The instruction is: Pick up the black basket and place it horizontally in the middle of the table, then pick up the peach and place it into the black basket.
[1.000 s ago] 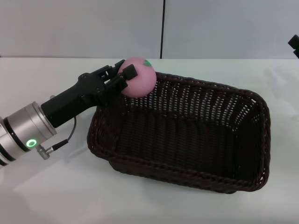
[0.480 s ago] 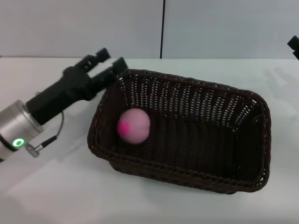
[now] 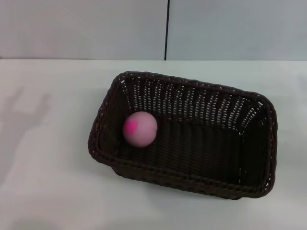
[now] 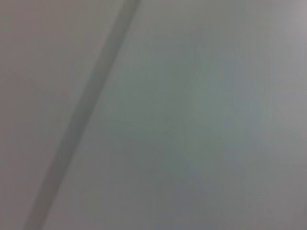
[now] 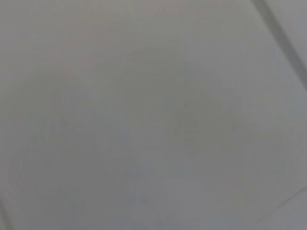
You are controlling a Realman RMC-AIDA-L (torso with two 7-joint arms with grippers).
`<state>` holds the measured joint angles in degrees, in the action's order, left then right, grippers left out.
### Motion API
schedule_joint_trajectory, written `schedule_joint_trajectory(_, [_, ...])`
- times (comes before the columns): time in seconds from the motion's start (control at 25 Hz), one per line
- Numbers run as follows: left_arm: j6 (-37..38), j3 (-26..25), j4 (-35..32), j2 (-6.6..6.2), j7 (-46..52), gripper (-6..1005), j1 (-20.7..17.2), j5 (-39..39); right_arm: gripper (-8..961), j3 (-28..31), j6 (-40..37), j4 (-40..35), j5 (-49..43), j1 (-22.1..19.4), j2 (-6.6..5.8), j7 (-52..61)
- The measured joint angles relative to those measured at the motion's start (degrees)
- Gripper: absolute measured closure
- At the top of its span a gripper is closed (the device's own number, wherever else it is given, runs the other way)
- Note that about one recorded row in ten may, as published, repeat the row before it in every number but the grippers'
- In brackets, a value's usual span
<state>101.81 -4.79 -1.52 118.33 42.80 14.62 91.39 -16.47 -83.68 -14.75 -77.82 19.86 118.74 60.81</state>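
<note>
While the black basket (image 3: pixel 192 143) is lying lengthwise near the middle of the table (image 3: pixel 48 182), the peach (image 3: pixel 140 129) is resting inside at its left end, touching the near-left wall. Neither gripper is showing, but the left one is open; the right one's finger state cannot be told.

Neither arm appears in the head view: no left gripper, no right gripper, no wrist or forearm anywhere over the table (image 3: pixel 48 191). The only trace of the robot there is a faint grey shadow on the table's left part, perhaps cast by the left arm, though its shape is too soft to be sure. The left wrist view shows only a plain pale surface crossed by a dim diagonal band, with no fingers visible. The right wrist view is likewise a blank grey surface, with no fingers visible.
</note>
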Motion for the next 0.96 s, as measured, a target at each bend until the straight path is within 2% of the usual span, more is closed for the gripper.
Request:
schedule_joint_trajectory(0.08, [-0.17, -1.81, 0.08, 0.0, -0.22, 151, -0.77, 0.02, 554, 0.06, -0.51, 0.01, 1.04, -0.59, 0.0, -0.09])
schedule_joint_trajectory(0.12, [-0.46, -4.8, 0.17, -0.04, -0.38, 153, -2.05, 0.03, 555, 0.1, -1.05, 0.01, 2.99, -1.67, -0.06, -0.13])
schedule_joint_trajectory(0.32, [-0.76, -8.86, 0.25, -0.22, -0.4, 155, -3.7, 0.07, 555, 0.52, -1.69, -0.21, 5.4, -3.06, -0.15, -0.06])
schedule_joint_trajectory(0.52, [-1.61, -10.15, 0.33, -0.12, -0.28, 222, -3.96, 0.12, 555, 0.85, -1.74, -0.07, 5.44, -3.25, -0.15, 0.12])
schedule_joint_trajectory(0.68, [-2.13, -10.2, 0.36, -0.19, -0.01, 434, -3.83, 0.12, 555, 0.83, -1.3, 0.59, 5.48, -3.25, -0.09, 0.16])
schedule_joint_trajectory(0.96, [-2.54, -12.75, 0.94, -0.04, -0.19, 434, -3.7, 0.09, 555, 0.82, -1.22, 0.95, 5.5, -3.83, -0.01, 0.05])
